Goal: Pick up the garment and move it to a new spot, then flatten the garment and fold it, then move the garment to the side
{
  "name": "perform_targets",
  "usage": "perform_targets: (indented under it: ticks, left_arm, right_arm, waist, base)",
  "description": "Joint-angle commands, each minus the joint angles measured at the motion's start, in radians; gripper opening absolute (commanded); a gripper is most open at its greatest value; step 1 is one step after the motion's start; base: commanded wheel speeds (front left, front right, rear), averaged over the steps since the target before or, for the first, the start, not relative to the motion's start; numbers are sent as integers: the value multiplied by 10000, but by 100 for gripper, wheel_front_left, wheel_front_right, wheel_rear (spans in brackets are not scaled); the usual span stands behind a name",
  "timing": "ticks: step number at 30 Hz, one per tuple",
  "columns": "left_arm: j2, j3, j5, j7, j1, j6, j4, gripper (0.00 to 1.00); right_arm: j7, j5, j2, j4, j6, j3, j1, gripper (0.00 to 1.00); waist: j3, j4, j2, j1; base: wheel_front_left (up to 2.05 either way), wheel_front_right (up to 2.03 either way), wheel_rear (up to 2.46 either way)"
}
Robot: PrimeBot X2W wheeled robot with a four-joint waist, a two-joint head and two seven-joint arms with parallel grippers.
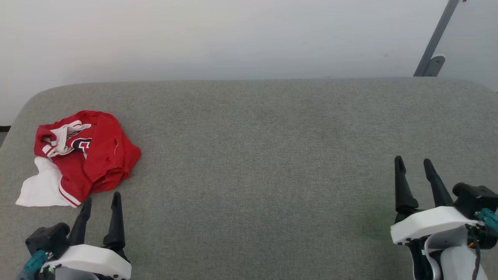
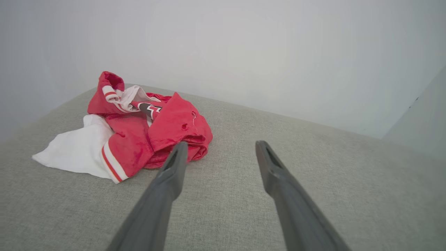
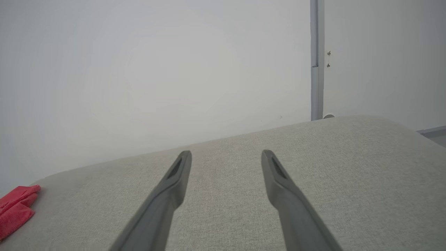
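The garment [image 1: 89,155] lies crumpled at the far left of the grey padded table [image 1: 264,155], red with a white sleeve spread toward the front-left and dark lettering showing. My left gripper [image 1: 101,199] stands open just in front of it, fingertips close to its near edge, nothing between them. In the left wrist view the garment [image 2: 139,136] sits ahead and left of the open left gripper [image 2: 221,146], whose left fingertip [image 2: 179,150] overlaps its red hem. My right gripper [image 1: 413,160] is open at the far right, empty. A red edge of the garment [image 3: 15,209] shows at the right wrist view's left border.
A pale wall runs behind the table's far edge. A grey bracket and pole [image 1: 432,50] stand at the back right, seen as a vertical pole [image 3: 315,69] in the right wrist view. The table's corners are rounded.
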Motion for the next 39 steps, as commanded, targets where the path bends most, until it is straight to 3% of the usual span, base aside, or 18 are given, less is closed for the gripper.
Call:
perform_targets:
  ticks: [1,26,39]
  left_arm:
    - [83,9,241,-113,53,15,-32,100]
    - [415,-234,1419,-628,-58,19,532,100]
    - [471,-260,1486,-849,-156,21,713,100]
  right_arm:
    - [-109,-262,-4,-70,-3,10,20,100]
    - [-632,-1243,-13,-79,-3,-85,309,100]
    - [-847,-1705,-19,-115,-3,-173,318,100]
  waist:
    - [8,24,0,0]
    - [166,191,0,0]
    - [242,172,0,0]
  base:
    - [0,0,0]
    - [0,0,0]
    - [0,0,0]
